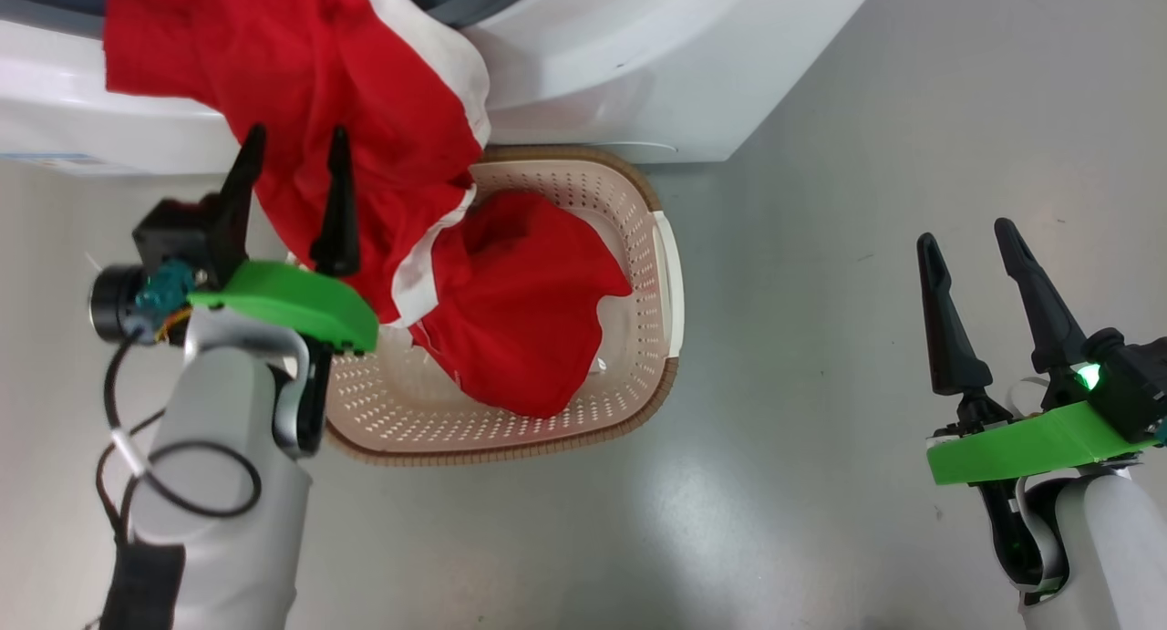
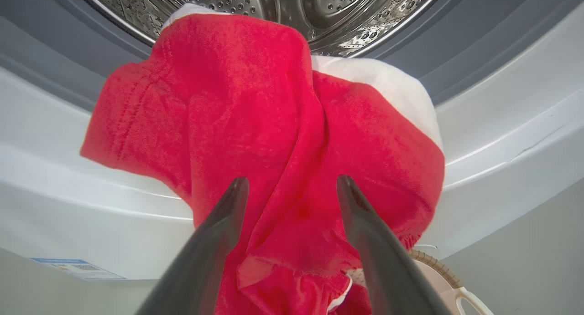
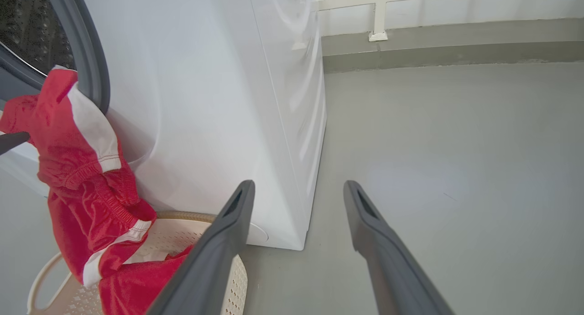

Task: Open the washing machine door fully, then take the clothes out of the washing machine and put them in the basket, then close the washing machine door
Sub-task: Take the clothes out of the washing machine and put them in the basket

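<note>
Your left gripper has its fingers spread wide and clamps nothing. In its wrist view the two fingers stand apart with the red clothes right in front of them, and you cannot tell whether a fingertip touches the cloth. The clothes spill out of the drum, over the grey gasket and down the white front of the washer, a white panel showing along their right edge. Their lower end, trimmed in white, reaches down into the basket. More red cloth lies heaped inside the basket (whether it is the same piece or a second one cannot be told from these views). The basket sits on the grey floor right at the foot of the washer, its far rim tucked just under the washer's front, one white handle on its right side. A small blue label shows low on the washer, left of the hanging cloth. Your right gripper is well apart from all this, off to the right above bare floor, its fingers also wide apart with nothing between them; its wrist view looks past the washer's side toward the wall.
</note>
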Tool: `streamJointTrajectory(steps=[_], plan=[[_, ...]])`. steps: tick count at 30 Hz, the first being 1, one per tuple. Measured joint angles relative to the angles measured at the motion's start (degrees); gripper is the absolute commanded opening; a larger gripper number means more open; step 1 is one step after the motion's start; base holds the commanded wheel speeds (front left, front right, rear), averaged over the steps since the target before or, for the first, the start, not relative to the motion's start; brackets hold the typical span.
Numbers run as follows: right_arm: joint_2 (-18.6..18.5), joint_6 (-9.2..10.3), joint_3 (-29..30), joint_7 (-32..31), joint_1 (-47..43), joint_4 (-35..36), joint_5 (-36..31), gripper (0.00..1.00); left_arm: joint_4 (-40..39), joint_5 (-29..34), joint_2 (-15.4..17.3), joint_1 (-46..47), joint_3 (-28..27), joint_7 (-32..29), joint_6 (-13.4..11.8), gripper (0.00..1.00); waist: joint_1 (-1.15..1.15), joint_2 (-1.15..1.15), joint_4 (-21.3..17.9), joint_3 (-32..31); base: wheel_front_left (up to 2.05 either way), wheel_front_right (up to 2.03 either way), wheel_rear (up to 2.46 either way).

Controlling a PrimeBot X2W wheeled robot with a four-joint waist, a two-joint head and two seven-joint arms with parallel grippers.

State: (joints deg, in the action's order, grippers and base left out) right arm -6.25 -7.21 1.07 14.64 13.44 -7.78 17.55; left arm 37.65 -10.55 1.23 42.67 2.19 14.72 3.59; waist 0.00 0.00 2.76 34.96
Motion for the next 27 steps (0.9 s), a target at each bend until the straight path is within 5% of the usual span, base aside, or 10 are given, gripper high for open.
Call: streamJointTrajectory(steps=[14,15,16,17,19,27], plan=[[0.54,0.0,-0.59,0.0,1.22,0.12,0.01,1.0,12.95,3.02,0.54,11.37,-2.21,0.0,0.54,0.99,0.0,0.0,-2.35,2.16,0.0,0.0,0.0],[0.6,0.0,-0.69,0.0,1.26,0.12,0.01,1.0,13.68,3.02,0.73,11.91,-2.44,0.0,0.54,0.87,0.0,0.0,-2.54,2.24,0.0,0.0,0.0],[0.64,0.0,-0.74,0.0,1.26,0.12,0.01,1.0,14.35,3.02,0.83,12.4,-2.71,0.0,0.54,0.47,0.0,0.0,-2.7,2.31,0.0,0.0,0.0],[0.64,0.0,-0.75,0.0,1.27,0.11,0.01,1.0,14.89,3.02,0.88,12.76,-2.97,0.0,0.54,0.47,0.0,0.0,-2.84,2.36,0.0,0.0,0.0],[0.67,0.0,-0.76,0.0,1.27,0.11,0.01,1.0,15.69,3.12,0.89,13.09,-3.24,0.0,0.54,0.03,0.0,0.0,-3.05,2.38,0.0,0.0,0.0],[0.85,0.0,-0.52,0.0,1.27,0.12,0.01,1.0,16.45,3.61,0.8,13.52,-3.57,0.0,0.58,0.0,0.0,0.0,-2.8,2.37,0.0,0.0,0.0]])
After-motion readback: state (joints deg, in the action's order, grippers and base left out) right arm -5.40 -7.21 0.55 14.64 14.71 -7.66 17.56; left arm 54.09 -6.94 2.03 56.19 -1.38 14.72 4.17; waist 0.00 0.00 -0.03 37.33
